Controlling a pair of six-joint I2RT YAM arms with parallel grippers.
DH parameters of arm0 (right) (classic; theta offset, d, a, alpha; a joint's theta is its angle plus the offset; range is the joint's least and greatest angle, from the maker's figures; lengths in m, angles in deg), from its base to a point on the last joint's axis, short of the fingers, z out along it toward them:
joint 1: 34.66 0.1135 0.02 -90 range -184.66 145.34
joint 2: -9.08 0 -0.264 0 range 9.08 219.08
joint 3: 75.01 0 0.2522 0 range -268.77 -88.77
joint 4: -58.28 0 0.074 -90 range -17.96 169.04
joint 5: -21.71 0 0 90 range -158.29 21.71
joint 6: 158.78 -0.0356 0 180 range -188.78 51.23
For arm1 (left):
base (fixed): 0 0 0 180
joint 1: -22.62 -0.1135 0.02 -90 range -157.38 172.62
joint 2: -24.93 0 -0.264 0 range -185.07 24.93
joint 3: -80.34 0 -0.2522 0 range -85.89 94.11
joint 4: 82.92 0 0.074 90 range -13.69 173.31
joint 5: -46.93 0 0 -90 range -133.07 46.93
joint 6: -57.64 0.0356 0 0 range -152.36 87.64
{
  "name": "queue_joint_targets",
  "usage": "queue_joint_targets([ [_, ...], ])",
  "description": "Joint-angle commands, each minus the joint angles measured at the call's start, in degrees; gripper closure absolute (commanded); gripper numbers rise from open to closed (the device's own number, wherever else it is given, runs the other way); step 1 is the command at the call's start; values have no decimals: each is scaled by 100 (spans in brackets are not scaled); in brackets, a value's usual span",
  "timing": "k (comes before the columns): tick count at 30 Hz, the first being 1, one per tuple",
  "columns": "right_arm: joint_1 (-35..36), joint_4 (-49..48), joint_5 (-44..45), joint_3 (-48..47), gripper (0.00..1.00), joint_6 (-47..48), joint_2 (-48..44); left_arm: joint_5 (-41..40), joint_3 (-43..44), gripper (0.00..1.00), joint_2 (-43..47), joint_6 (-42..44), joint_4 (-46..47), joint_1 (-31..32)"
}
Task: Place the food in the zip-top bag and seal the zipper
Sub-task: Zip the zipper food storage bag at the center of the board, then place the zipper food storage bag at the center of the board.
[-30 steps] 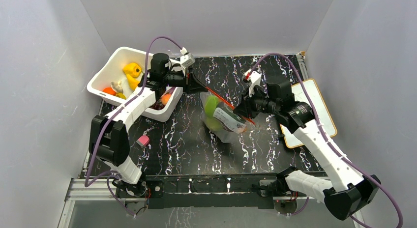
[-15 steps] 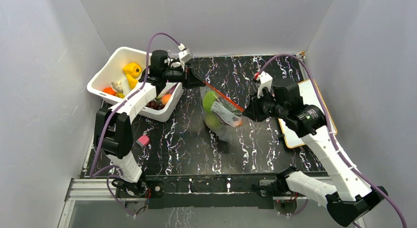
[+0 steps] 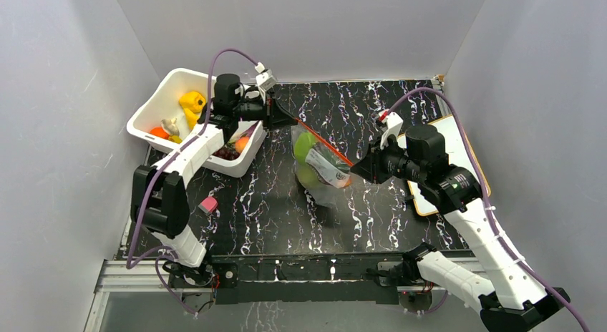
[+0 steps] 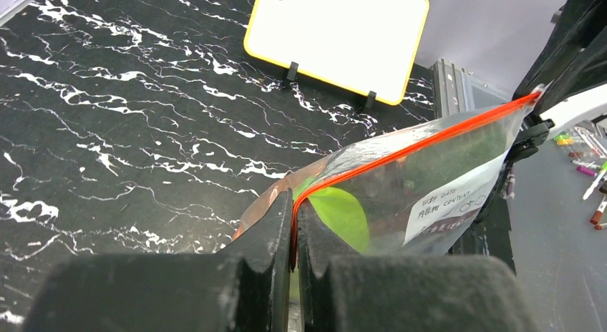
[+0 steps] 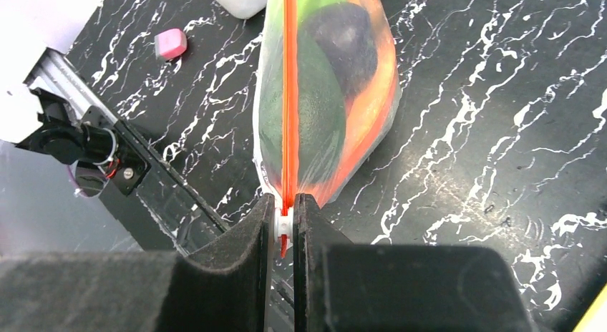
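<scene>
White label (image 4: 449, 203) on the zip-top bag (image 4: 458, 149): small print, apparently "DATE" and "CONTENT", otherwise illegible.

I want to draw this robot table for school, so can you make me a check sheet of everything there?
Surface: black table with white veins.
Job's things: bag holds green, dark and orange food; zipper stretched straight between the grippers. More food sits in the bin.
Clutter: white bin, pink block, whiteboard.
Grippers: left gripper shut on one end of the zipper; right gripper shut on the other end.
Cables: purple cables loop over both arms, away from the bag.
Surroundings: grey walls on three sides.
</scene>
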State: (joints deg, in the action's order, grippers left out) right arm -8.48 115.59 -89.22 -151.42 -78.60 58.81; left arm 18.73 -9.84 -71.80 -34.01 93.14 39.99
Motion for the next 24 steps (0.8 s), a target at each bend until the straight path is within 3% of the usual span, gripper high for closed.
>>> queue_joint_targets([
  [1,-25,-96,-612,-74,100,-81,-163,-673,-265,100,843,-191,195,-362],
  [5,-27,-215,-505,170,100,2,-164,-918,-607,100,1354,-277,-63,-286],
  [16,-32,-1360,1255,610,100,-169,428,-1940,-273,47,1662,-189,-847,-271],
  [22,-41,-2001,2608,646,100,-49,870,-2404,-274,31,1809,-119,-1248,-261],
  [23,-50,-2055,2775,621,100,-12,1018,-2469,-289,10,1807,-91,-1316,-261],
  [24,-73,-2146,2901,606,100,33,1114,-2549,-315,2,1930,-61,-1390,-263],
])
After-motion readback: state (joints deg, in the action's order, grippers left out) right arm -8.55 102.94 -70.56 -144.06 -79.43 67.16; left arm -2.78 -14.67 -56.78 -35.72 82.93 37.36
